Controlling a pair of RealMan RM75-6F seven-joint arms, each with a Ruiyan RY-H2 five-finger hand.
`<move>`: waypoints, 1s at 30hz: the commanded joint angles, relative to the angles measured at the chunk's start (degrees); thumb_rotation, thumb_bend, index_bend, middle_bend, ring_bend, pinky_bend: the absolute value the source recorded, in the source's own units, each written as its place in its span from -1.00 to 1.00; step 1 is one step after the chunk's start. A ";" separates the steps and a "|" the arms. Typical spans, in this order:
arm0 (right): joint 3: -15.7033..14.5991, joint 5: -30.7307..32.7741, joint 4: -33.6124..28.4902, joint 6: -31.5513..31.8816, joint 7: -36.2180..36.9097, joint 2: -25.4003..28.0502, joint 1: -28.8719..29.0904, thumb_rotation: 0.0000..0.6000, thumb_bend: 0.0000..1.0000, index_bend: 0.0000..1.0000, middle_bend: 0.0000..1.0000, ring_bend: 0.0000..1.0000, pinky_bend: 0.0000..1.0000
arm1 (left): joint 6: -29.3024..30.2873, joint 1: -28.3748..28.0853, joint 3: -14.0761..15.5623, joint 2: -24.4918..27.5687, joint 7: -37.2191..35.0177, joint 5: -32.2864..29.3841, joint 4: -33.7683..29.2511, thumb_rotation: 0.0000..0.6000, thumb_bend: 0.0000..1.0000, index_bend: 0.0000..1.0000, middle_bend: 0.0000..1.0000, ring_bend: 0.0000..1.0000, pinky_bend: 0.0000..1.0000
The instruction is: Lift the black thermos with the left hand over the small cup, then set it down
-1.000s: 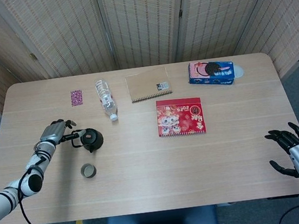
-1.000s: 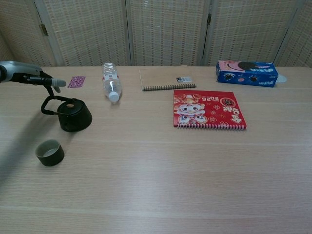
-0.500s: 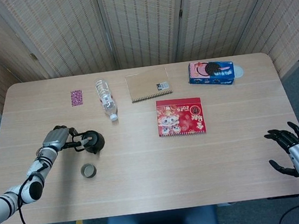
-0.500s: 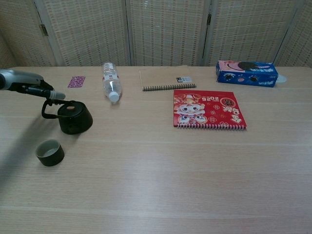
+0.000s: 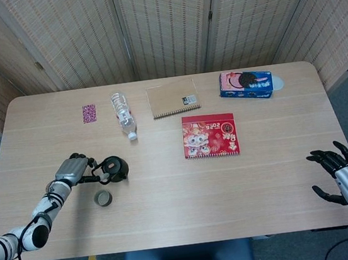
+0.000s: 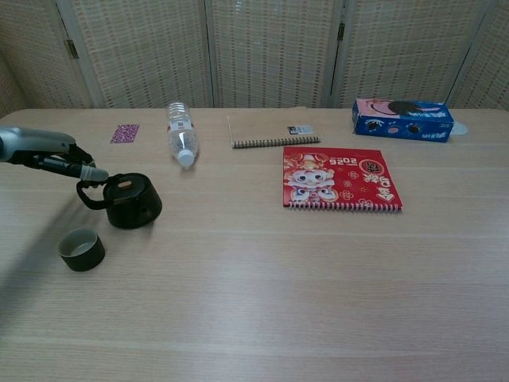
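The black thermos (image 5: pixel 116 169) (image 6: pixel 133 200), squat with a loop handle on its left side, is at the left of the table. My left hand (image 5: pixel 74 169) (image 6: pixel 44 151) grips that handle, fingers hooked through the loop. Whether the thermos base is off the table I cannot tell. The small olive cup (image 5: pixel 103 198) (image 6: pixel 81 249) stands upright just nearer the front edge, left of the thermos in the chest view and apart from it. My right hand (image 5: pixel 341 170) hovers at the table's front right corner, fingers spread and holding nothing; the chest view does not show it.
A clear water bottle (image 5: pixel 123 115) lies on its side behind the thermos, a pink card (image 5: pixel 89 113) to its left. Farther right are a brown spiral notebook (image 5: pixel 172 98), a red notebook (image 5: pixel 209 136) and a blue cookie box (image 5: pixel 246 84).
My left hand closed on the handle and has drawn the thermos to the right and toward the front edge, closer to the cup. The right hand has stayed put.
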 commanded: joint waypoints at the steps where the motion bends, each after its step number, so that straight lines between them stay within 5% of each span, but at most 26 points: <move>1: -0.01 -0.02 -0.04 0.15 -0.02 0.08 -0.07 1.00 -0.45 -0.54 -0.50 -0.56 -0.93 | 2.43 0.55 -0.37 -0.81 0.69 1.73 -0.15 -0.55 -0.68 -0.34 -0.34 -0.71 -1.00; 4: 0.00 0.13 -0.02 0.23 0.05 0.14 -0.17 1.00 -0.45 -0.54 -0.49 -0.56 -0.93 | 4.18 1.00 -0.70 -0.77 1.09 2.90 -0.77 -0.36 -0.67 -0.39 -0.34 -0.71 -1.00; 6: -0.03 0.21 0.06 0.12 0.09 0.12 -0.17 1.00 -0.45 -0.54 -0.49 -0.56 -0.93 | 5.71 1.72 -1.10 -0.42 0.61 4.71 -1.71 0.01 -0.67 -0.41 -0.34 -0.71 -1.00; 8: -0.04 0.17 0.08 0.07 0.09 0.06 -0.12 1.00 -0.45 -0.54 -0.49 -0.56 -0.93 | 7.13 2.37 -0.94 0.12 0.81 6.88 -2.40 0.74 -0.67 -0.46 -0.35 -0.71 -1.00; 10: -0.01 0.10 0.15 0.08 0.11 -0.02 -0.07 1.00 -0.45 -0.54 -0.49 -0.56 -0.93 | 8.71 3.19 -0.82 0.93 0.81 9.17 -3.62 0.97 -0.67 -0.47 -0.35 -0.71 -1.00; 30: -0.08 0.11 -0.10 0.13 -0.14 -0.01 -0.06 1.00 -0.45 -0.54 -0.49 -0.56 -0.93 | 10.36 5.79 -1.39 -2.15 1.04 16.78 -0.03 1.00 -0.67 -0.49 -0.35 -0.71 -1.00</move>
